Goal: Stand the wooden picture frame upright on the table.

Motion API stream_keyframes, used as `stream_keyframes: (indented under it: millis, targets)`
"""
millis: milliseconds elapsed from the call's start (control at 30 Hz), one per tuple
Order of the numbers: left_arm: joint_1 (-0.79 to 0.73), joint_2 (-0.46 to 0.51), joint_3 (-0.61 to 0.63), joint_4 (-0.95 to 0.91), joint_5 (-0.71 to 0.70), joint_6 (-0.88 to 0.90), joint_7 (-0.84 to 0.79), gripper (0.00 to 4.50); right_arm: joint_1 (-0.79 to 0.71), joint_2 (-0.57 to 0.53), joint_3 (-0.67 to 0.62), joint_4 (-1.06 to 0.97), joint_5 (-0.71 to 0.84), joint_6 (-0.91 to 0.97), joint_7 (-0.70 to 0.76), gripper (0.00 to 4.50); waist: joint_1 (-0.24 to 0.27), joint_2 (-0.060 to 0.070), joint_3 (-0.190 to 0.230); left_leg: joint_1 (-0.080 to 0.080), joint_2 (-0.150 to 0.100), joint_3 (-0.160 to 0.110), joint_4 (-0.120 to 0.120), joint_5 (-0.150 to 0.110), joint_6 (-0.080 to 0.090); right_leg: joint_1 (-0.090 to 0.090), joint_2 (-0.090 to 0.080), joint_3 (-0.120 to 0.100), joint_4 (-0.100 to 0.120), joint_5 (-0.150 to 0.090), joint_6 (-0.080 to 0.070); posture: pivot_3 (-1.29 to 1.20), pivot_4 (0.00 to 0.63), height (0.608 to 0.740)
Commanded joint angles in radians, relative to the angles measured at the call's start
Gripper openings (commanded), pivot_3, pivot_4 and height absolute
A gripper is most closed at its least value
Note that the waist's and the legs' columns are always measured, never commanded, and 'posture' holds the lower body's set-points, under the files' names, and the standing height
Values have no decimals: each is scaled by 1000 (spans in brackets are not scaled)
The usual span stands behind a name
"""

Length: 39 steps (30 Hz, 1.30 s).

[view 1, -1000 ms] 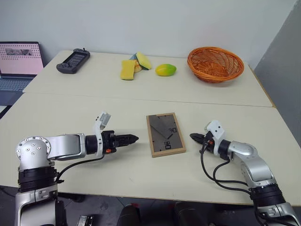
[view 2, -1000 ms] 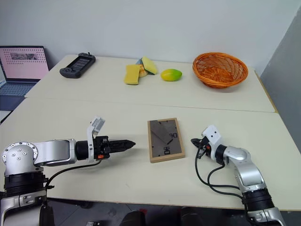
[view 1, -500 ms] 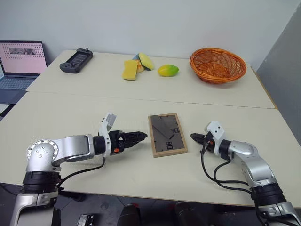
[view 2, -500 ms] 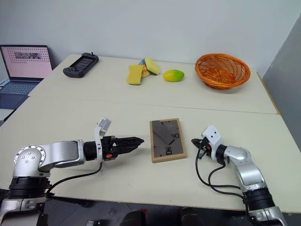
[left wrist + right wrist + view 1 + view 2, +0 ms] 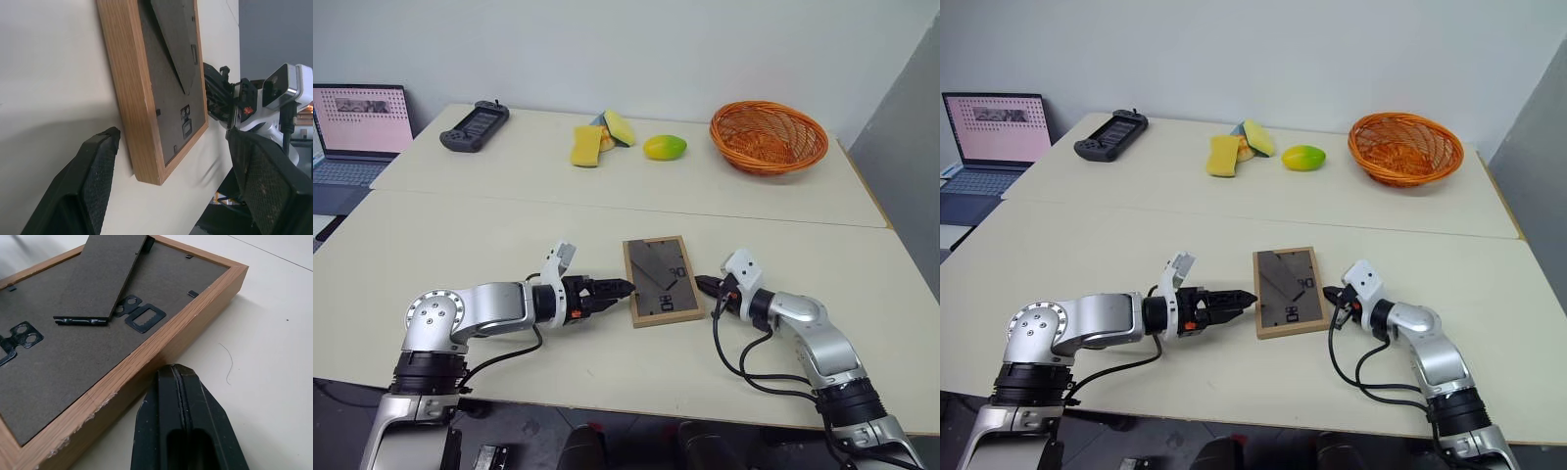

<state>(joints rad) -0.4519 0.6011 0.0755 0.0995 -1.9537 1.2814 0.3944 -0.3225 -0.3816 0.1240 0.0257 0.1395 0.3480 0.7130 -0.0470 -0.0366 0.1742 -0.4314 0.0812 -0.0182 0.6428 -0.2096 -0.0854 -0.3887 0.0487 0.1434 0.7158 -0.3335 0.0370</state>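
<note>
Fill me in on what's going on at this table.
A two-armed robot is working on a wooden picture frame that lies back-up and flat on the table. The left gripper, jaws open, is at the frame's left edge. The right gripper, jaws shut, points at its right edge. Neither holds it, and the frame is not yet standing.

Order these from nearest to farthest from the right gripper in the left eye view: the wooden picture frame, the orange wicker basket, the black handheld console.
From the right gripper:
1. Wooden picture frame, just beside it, lying flat.
2. Orange wicker basket, far right of the table.
3. Black handheld console, far left.
</note>
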Motion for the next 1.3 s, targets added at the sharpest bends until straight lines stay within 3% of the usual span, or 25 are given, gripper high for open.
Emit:
stream_keyframes:
  millis: [33,733,1300]
  targets:
    - [-8,-21,0,-3,-18,-2,17,3709,-3,14,-4,-63,20,9,-13,0,0,0,0,0,0,0,0,0,0,0,0,0,0,0,0,0,150,740]
    - [21,-60,47,33,-18,10,96,3709,-12,67,-14,-98,54,77,-50,0,-3,0,0,0,0,-1,0,0,0,0,0,-1,0,0,0,0,150,740]
    - [17,-91,64,11,-18,-2,137,3709,-47,199,-44,-95,103,140,-151,0,-3,0,0,0,0,-2,-1,0,0,0,0,-1,-1,0,0,0,150,740]
